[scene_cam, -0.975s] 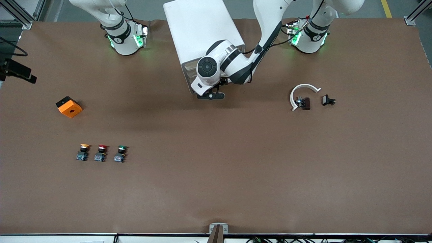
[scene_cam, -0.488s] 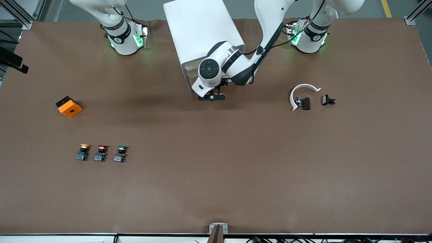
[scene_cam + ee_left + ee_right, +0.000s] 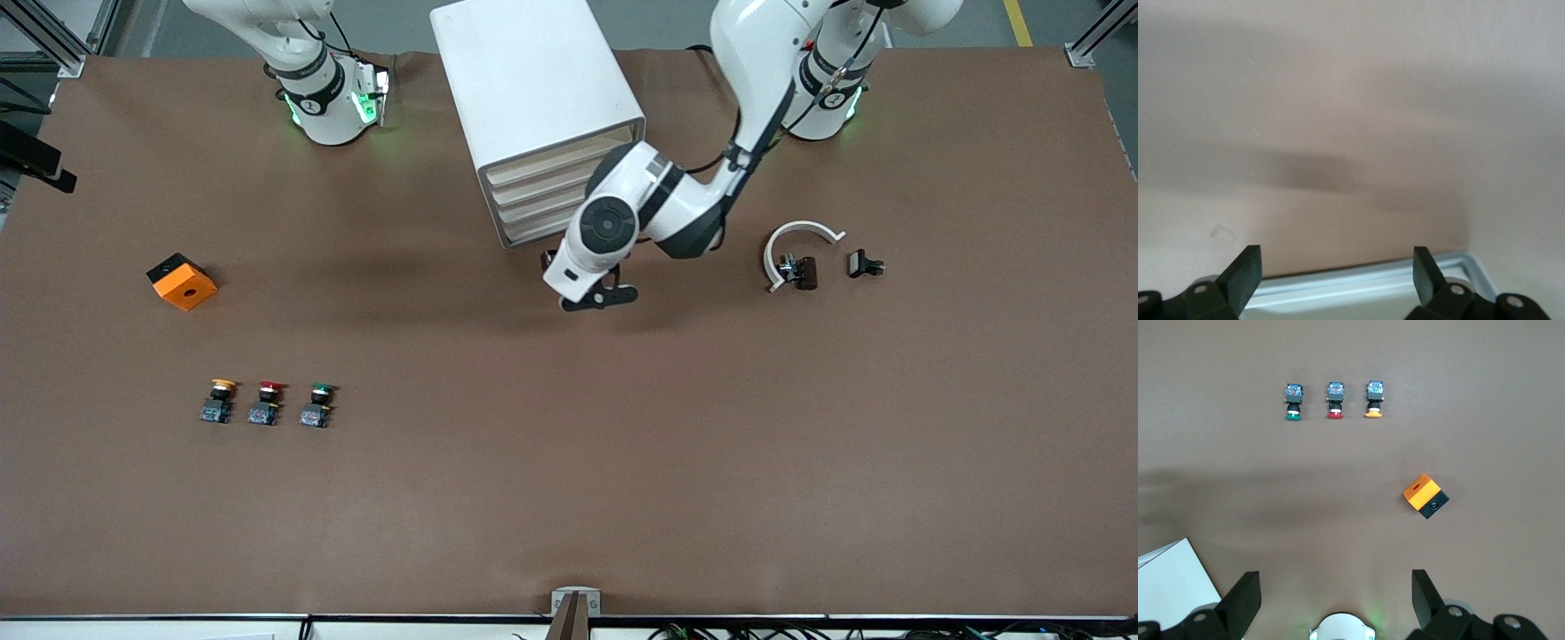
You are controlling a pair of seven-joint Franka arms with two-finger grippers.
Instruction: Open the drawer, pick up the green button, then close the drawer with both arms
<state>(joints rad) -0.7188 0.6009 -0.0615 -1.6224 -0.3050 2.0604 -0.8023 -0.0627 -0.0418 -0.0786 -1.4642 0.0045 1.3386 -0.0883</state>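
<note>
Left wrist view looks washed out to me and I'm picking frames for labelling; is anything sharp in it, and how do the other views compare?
Left wrist view: only the open left gripper is crisp, over pale, hazy tabletop; front and right wrist views: evenly lit, soft shadows, the button clear.

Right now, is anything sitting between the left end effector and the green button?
Nothing visible stands between them. The left end effector hangs open over bare table in front of the drawer cabinet. The green button sits nearer the front camera toward the right arm's end, with the red button and yellow button past it.
</note>
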